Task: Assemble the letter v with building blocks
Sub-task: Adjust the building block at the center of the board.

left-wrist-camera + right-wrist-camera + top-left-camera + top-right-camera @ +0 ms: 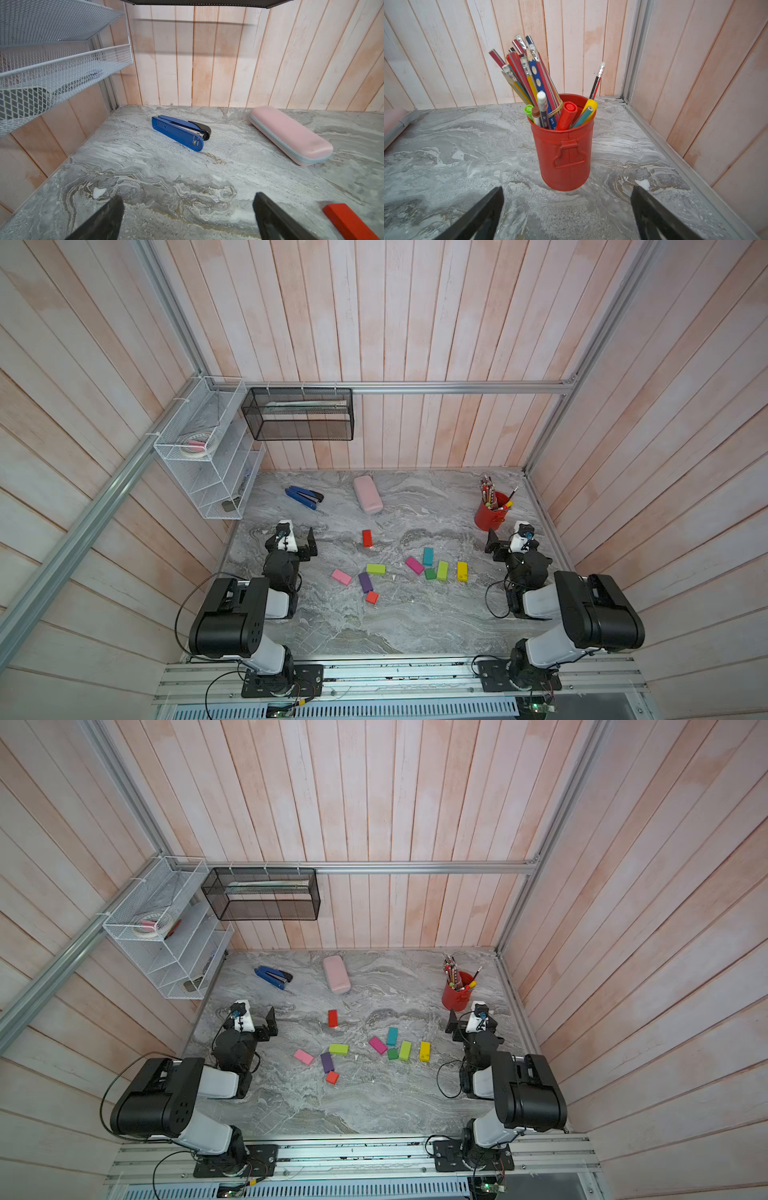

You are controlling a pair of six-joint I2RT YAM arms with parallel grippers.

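Red block (pixel 351 223) cut off beside left claw (pixel 188 200), other blocks (pixel 376 569) scattered between it and right claw (pixel 568 194) (both spread apart, empty)

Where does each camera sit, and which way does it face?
Top views: high behind the arm bases, looking down on table, blocks; left arm and right arm show.
Left wrist: low, facing stapler and pink case; open left pincer shows.
Right wrist: low, facing pencil cup; open right pincer shows.
Shared: left wrist and top views both show the stapler.
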